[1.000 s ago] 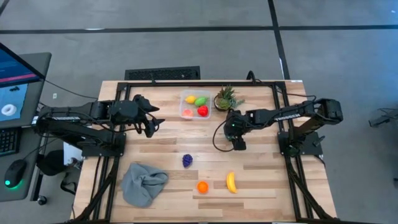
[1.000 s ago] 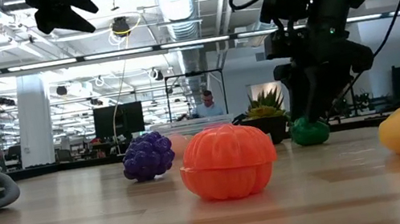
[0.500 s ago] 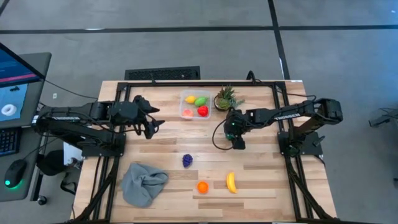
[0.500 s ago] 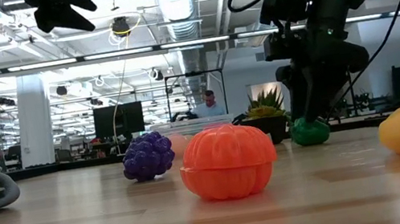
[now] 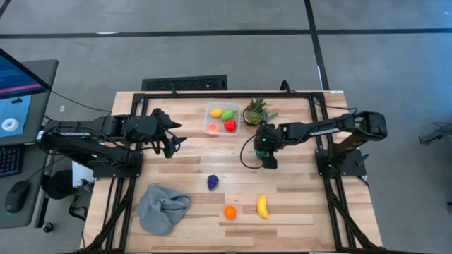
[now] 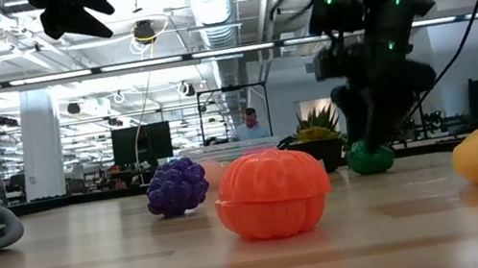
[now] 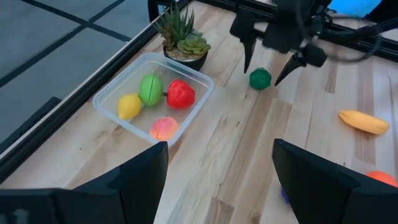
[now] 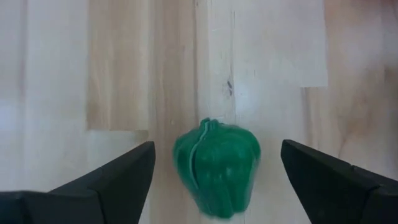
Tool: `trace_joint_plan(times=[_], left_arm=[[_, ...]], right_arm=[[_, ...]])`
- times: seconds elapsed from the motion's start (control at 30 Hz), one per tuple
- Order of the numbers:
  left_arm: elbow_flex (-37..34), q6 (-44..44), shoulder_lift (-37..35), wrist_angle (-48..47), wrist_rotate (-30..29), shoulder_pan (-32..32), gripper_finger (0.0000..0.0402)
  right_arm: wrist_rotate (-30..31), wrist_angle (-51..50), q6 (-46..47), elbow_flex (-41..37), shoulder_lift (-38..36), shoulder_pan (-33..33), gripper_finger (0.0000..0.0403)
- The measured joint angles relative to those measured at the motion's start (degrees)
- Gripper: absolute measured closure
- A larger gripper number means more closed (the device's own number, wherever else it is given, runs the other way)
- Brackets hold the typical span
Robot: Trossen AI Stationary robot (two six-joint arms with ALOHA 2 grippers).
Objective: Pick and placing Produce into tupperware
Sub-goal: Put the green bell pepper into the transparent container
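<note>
Table [image 5: 296, 204]: pale wood planks in long strips, matte, with a black metal frame along its edges.
Cloth [image 5: 163, 206]: grey, soft and crumpled into a heap at the table's front left corner.
Left arm: dark, jointed; it waits over the table's left side. Its gripper [image 5: 171, 143] hangs well above the wood with fingers apart and nothing between them.
Right arm: dark, with a green light at the wrist; it reaches in from the right. Its gripper [image 8: 214, 168] points down over the pepper, fingers spread wide on either side, not touching it.
Tupperware [image 5: 222, 118]: clear, colourless plastic, rectangular with rounded corners, at the back middle of the table, just beside the plant. It holds 4 pieces: yellow, green, red and pinkish.
Plant [image 5: 256, 111]: spiky green leaves in a small, round dark pot.
Banana [image 5: 263, 206]: yellow, smooth, curved, near the front edge.
Pumpkin [image 6: 271, 193]: orange, round, ribbed and glossy, just left of the banana.
Grapes [image 6: 176, 185]: purple, knobbly cluster, near mid-table.
Pepper [image 8: 216, 167]: green, glossy, lobed with a ridge down its side, resting on the wood well right of the tupperware.
</note>
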Motion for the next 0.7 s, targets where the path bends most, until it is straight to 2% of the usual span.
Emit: trace_joint_plan(times=[0.3,0.5,0.7], left_arm=[[0.00,-0.22,0.02,-1.47,0.15,0.00,0.0123],[0.00,-0.52,0.02,-2.10,0.19,0.00,0.0123],[0.00,-0.25,0.02,-2.26,0.20,0.00,0.0123]], right_arm=[[-0.03,-1.04,3.96,2.10,8.62,0.48,0.0025],[-0.16,-1.15,4.21,2.56,8.41,-0.22,0.0022],[-1.03,-1.71,4.27,2.55,7.60,-1.84,0.0036]])
